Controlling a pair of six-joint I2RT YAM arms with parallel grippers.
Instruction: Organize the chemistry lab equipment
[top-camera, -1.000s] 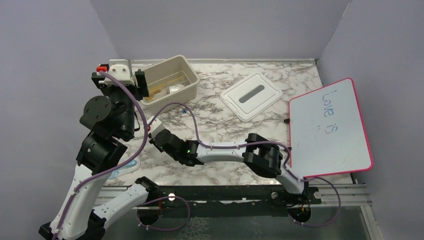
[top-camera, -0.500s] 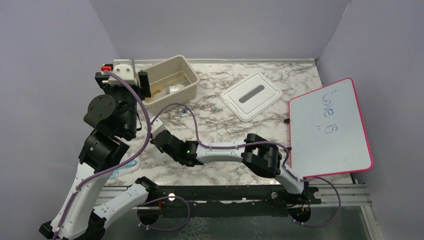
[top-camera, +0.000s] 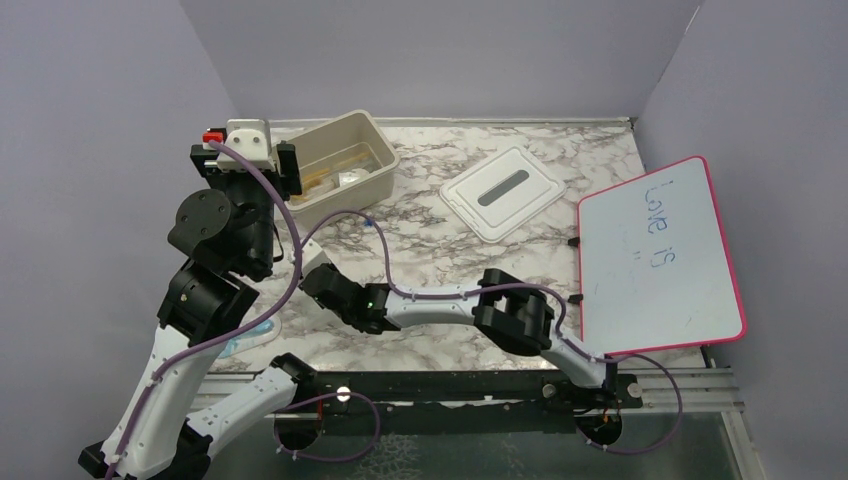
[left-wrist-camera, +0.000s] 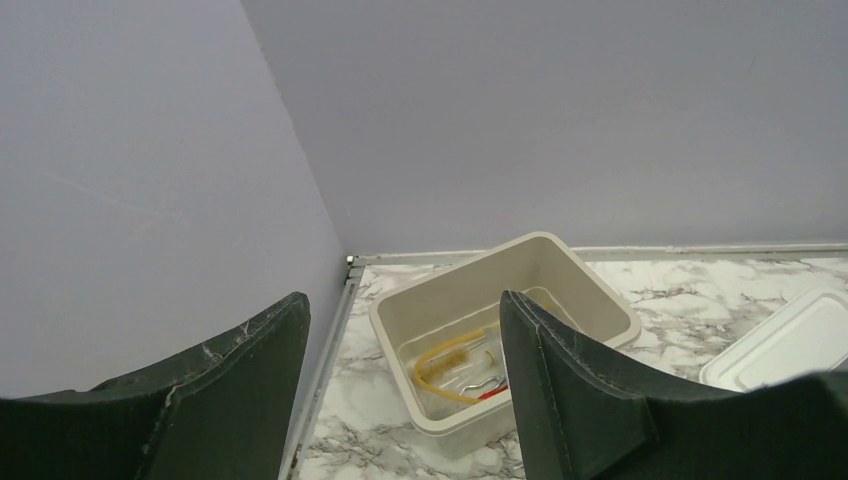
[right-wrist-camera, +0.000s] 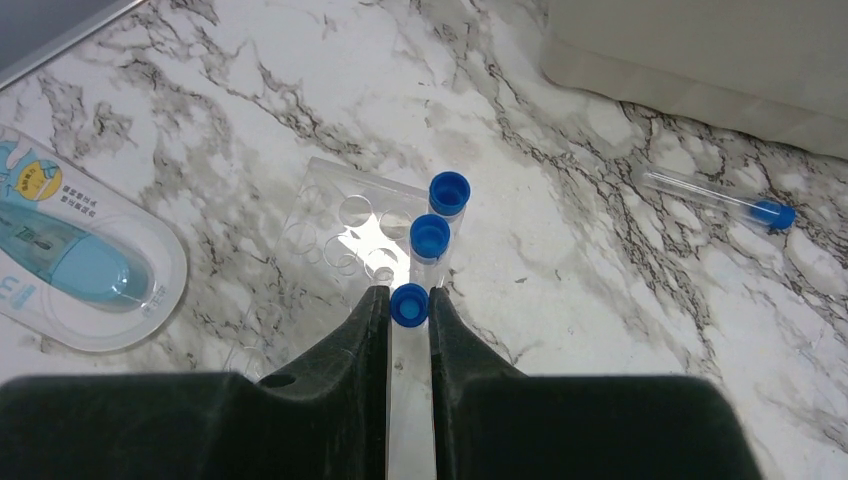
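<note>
In the right wrist view my right gripper (right-wrist-camera: 408, 294) is shut on a clear test tube with a blue cap (right-wrist-camera: 408, 308), held upright at the near corner of a clear tube rack (right-wrist-camera: 330, 232). Two more blue-capped tubes (right-wrist-camera: 431, 236) stand in that rack just beyond it. Another tube (right-wrist-camera: 715, 197) lies loose on the marble near the beige bin (right-wrist-camera: 700, 60). My left gripper (left-wrist-camera: 402, 300) hangs open and empty, raised left of the bin (left-wrist-camera: 575, 272). Inside the bin lie amber tubing (left-wrist-camera: 430, 372), a brown brush (left-wrist-camera: 462, 350) and metal tongs (left-wrist-camera: 480, 382).
A blue-and-white packet (right-wrist-camera: 70, 265) lies left of the rack. From the top view, the white lid (top-camera: 502, 192) rests mid-table and the red-bordered whiteboard (top-camera: 655, 255) covers the right side. The bin (top-camera: 372, 140) sits back left by the wall.
My left wrist has shifted slightly right toward the bin. The right arm's elbow and forearm have slid a little left, still gripping the tube.
</note>
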